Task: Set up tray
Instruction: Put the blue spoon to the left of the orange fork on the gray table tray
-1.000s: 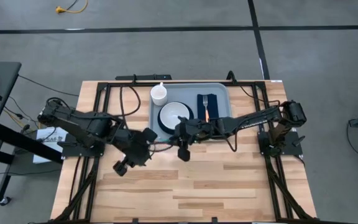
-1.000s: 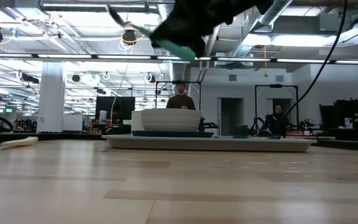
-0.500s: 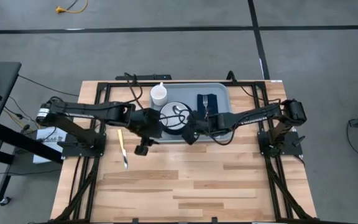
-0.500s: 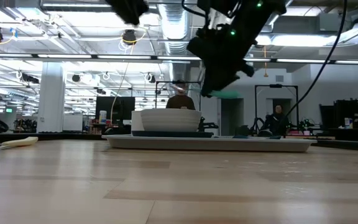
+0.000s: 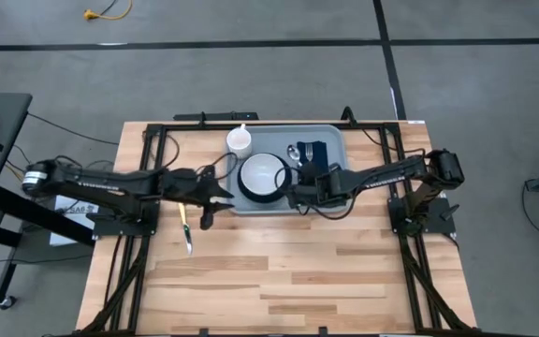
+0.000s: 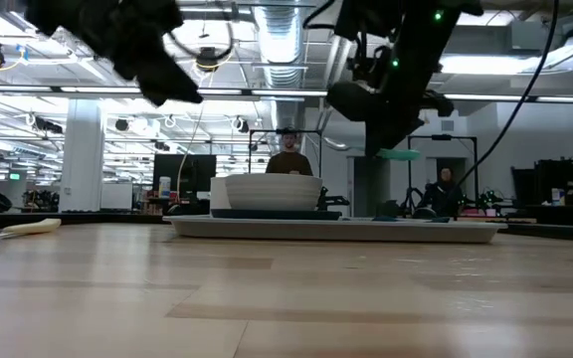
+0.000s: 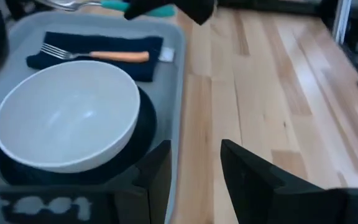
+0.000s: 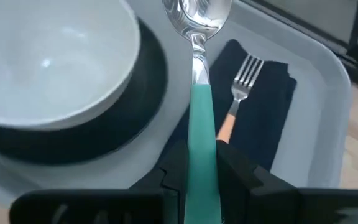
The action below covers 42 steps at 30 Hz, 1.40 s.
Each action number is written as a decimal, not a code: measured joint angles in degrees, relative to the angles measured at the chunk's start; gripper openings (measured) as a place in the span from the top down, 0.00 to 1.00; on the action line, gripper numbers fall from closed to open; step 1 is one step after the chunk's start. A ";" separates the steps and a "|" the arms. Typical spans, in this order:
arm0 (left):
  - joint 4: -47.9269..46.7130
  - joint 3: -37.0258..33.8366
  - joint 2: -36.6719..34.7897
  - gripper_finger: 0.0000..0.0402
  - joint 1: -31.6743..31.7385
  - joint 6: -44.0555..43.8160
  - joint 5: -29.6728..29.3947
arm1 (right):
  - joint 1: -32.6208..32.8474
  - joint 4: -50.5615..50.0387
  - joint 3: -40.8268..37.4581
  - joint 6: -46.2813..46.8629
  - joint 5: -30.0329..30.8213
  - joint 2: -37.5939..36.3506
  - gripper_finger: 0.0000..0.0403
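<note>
Right gripper (image 8: pixel 194 163) has swung over the light blue-grey plastic tray (image 5: pixel 330 139), fingers clamped on a teal-handled spoon (image 8: pixel 197 81). Left gripper (image 7: pixel 194 165) has retreated, fingers apart; tray looks stiff, slippery: grab the rim

Blue-grey rimmed tray (image 5: pixel 334 150) at table's far edge

the near half of the worktop (image 5: pixel 279 281) is free except for a knife (image 5: pixel 184 227) at its left. the tray (image 5: pixel 335 140) is crowded: cup (image 5: pixel 240 141), bowl (image 5: pixel 263 174), napkin (image 5: pixel 318 154) with fork (image 8: pixel 238 93).
</note>
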 joint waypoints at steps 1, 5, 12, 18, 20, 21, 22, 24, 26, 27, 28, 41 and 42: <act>3.16 -2.54 -1.13 0.69 -0.12 -1.12 -0.60 | -0.44 0.18 -0.26 1.01 0.12 0.00 0.88; 11.36 -11.01 -3.79 0.69 -1.21 -4.40 -1.44 | -3.03 1.86 -2.09 5.72 -0.73 0.00 0.88; 11.62 -16.76 -3.98 0.69 -2.13 -3.42 -2.06 | -9.06 9.04 -3.78 8.38 -10.31 0.09 0.88; 13.96 -20.13 -4.00 0.69 -2.64 -0.90 -6.16 | -12.77 13.68 -3.78 9.95 -13.74 0.09 0.88; 14.46 -21.89 -3.98 0.69 -2.95 0.17 -7.52 | -13.62 13.82 -3.76 11.18 -14.00 0.65 0.88; 14.60 -22.51 -3.97 0.69 -2.98 0.28 -7.96 | -13.90 13.87 -3.76 11.79 -14.29 0.96 0.88; 15.19 -22.87 -3.96 0.69 -2.98 0.30 -8.42 | -14.07 13.59 -3.86 12.23 -14.82 1.07 0.88; 15.81 -22.95 -3.98 0.69 -2.96 0.27 -9.30 | -13.99 15.12 -3.76 12.29 -15.05 1.58 0.88; 16.11 -22.93 -3.98 0.69 -2.96 0.13 -9.23 | -13.89 16.14 -3.75 12.20 -15.33 2.26 0.88; 16.14 -22.73 -3.98 0.69 -2.96 0.05 -9.10 | -13.85 15.57 -3.89 12.08 -15.37 2.29 0.88; 16.28 -22.47 -3.98 0.69 -2.96 -0.10 -9.06 | -13.83 16.30 -3.82 12.03 -15.45 2.80 0.88; 15.24 -22.05 -4.00 0.69 -4.02 -0.17 -6.08 | -15.10 17.21 -3.78 13.07 -17.10 8.37 0.88; 15.25 -22.05 -4.00 0.69 -4.17 -0.08 -6.05 | -15.10 16.98 -3.78 13.29 -17.08 8.37 0.88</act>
